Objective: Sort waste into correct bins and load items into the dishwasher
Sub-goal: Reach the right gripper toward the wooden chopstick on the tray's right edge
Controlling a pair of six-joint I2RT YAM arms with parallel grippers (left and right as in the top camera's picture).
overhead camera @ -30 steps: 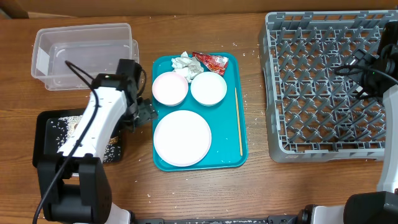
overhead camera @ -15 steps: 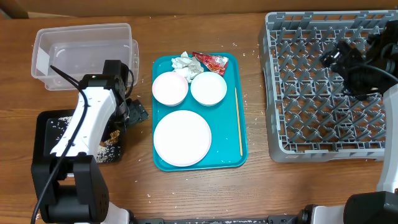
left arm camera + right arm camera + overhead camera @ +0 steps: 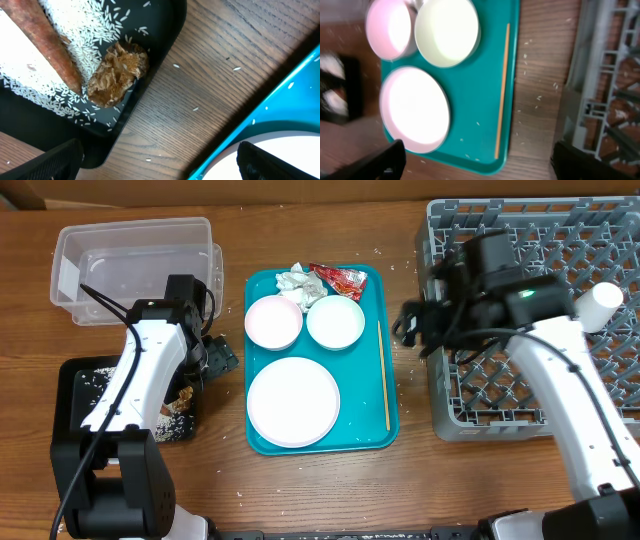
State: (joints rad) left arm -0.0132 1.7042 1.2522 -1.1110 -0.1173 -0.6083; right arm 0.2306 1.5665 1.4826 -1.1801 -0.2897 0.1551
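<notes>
My left gripper [image 3: 222, 358] [image 3: 160, 165] is open and empty, over the wood between the black tray [image 3: 75, 385] [image 3: 165, 30] and the teal tray. The black tray holds the brown sausage [image 3: 47, 42], the crumbly bit [image 3: 119, 74] and rice [image 3: 95, 30]. My right gripper [image 3: 410, 325] [image 3: 480, 162] is open and empty, above the teal tray's right edge near the wooden stick [image 3: 383, 375] [image 3: 502, 90]. The plate [image 3: 293, 402] [image 3: 415, 107], two bowls [image 3: 273, 322] [image 3: 335, 322], napkin [image 3: 295, 279] and red wrapper [image 3: 340, 279] lie on the teal tray. A white cup [image 3: 600, 305] lies in the grey rack [image 3: 500, 410].
The clear tub [image 3: 135, 270] stands at the back left and looks empty. The teal tray [image 3: 362, 430] [image 3: 470, 115] sits in the middle. Loose rice grains are scattered on the wood around it. The rack [image 3: 605, 100] fills the right side.
My right arm has swung left from the rack's far right side to the teal tray's right edge, and the white cup now shows in the rack. My left arm shifted slightly left.
</notes>
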